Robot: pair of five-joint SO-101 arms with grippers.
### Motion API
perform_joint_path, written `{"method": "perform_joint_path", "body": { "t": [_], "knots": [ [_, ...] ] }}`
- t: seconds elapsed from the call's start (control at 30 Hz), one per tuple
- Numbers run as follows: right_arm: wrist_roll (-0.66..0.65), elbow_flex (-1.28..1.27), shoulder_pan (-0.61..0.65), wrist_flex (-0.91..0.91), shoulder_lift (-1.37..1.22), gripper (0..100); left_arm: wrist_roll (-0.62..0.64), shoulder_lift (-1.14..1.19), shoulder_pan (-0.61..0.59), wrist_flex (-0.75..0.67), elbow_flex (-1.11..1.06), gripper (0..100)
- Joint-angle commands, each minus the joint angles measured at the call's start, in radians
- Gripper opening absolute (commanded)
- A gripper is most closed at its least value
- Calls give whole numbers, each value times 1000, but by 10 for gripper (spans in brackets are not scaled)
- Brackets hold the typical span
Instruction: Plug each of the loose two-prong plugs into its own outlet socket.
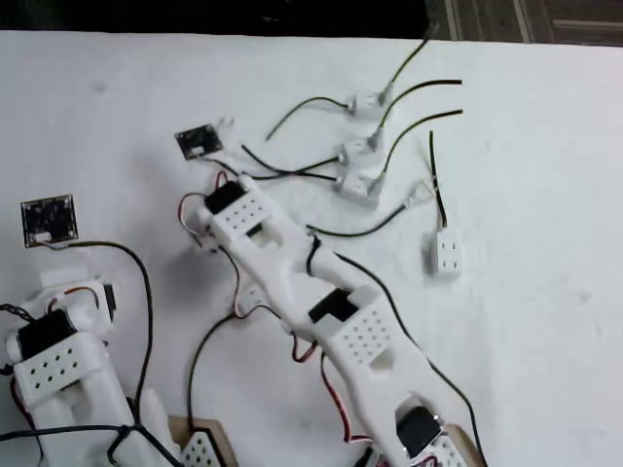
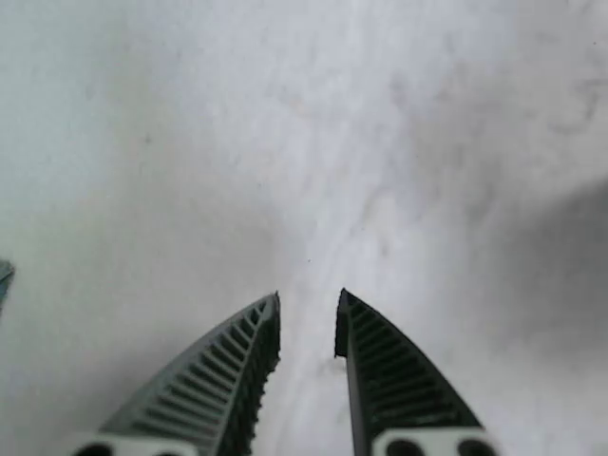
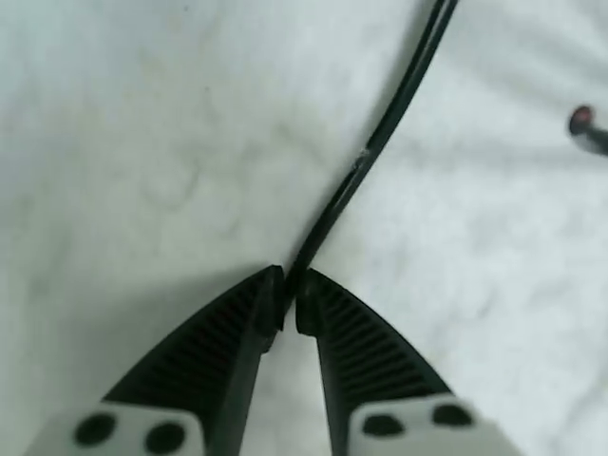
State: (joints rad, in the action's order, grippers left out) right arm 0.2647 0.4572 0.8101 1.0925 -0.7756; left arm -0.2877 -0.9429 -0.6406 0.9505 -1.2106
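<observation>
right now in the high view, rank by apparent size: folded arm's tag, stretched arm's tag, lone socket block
1. folded arm's tag, maybe just nearer the camera
2. stretched arm's tag and lone socket block look alike

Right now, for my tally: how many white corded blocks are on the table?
5: top block, middle block, lower block in a column; lone block to their right; one partly hidden beside the stretched arm, left of its middle. The arm may hide more.

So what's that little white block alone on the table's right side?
That outlet socket is a small white box, plastic by the look, lying flat on the white table with small dark holes in its upturned face. A thin black wire leaves its far end and runs away across the table. Nothing is plugged in; a loose plug lies just beyond it.
</observation>
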Motion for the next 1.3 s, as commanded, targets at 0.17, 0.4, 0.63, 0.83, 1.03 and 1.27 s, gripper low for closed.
{"method": "perform_joint_path", "body": {
  "t": [0.17,0.4,0.63,0.83,1.03,1.27],
  "knots": [
    [5,0,36,131,136,17,9,-21,-2,-46,-14,113],
    [-8,0,33,292,268,17,9,-21,-2,-52,-15,113],
    [-195,0,-50,513,406,17,9,-21,-2,-52,-15,113],
    [-397,-41,-153,627,527,17,9,-21,-2,-52,-15,113],
    [-493,-331,-206,624,774,17,9,-21,-2,-52,-15,113],
    [-517,-546,-237,446,934,17,9,-21,-2,-52,-15,113]
  ]
}}
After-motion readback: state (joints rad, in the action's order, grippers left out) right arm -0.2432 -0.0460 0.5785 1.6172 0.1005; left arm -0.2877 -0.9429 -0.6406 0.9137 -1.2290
